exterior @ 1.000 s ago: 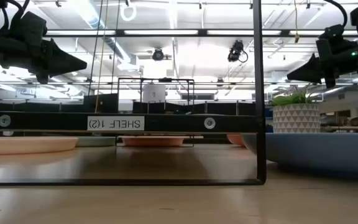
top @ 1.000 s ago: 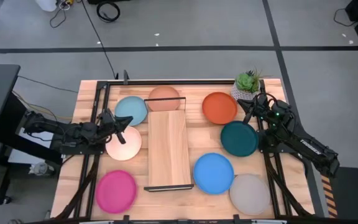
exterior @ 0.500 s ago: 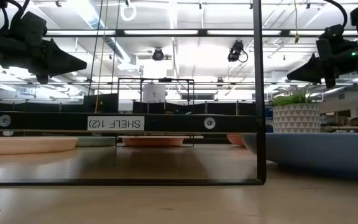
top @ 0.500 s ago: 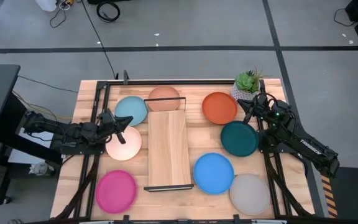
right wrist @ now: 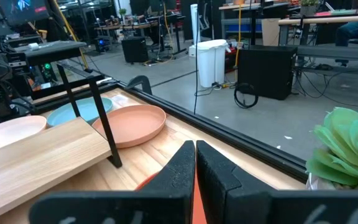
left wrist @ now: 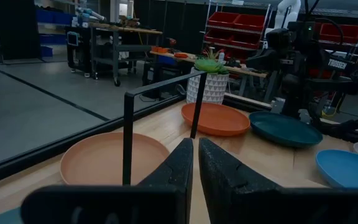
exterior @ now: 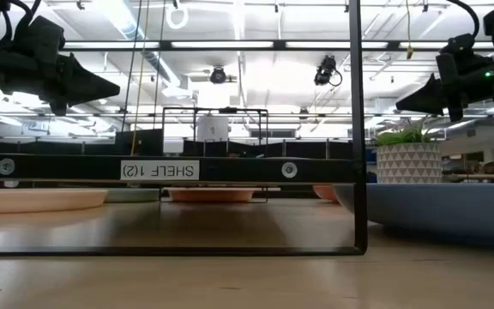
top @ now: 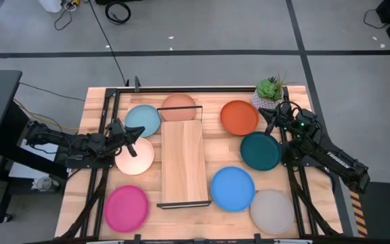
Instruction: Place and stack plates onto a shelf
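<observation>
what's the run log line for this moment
left gripper: shut, above peach plate | right gripper: shut, empty | shelf: no plates

Both arms are matte black and jointed, with black cables looped along them and tapered wedge-shaped fingers point(left wrist: 219, 171).

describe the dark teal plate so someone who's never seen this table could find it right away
Start at the long light-wood shelf in the middle of the table and look to its right, where four plates lie. The dark teal plate sits below the orange plate and above the bright blue plate. It is the darkest plate on the table.
</observation>
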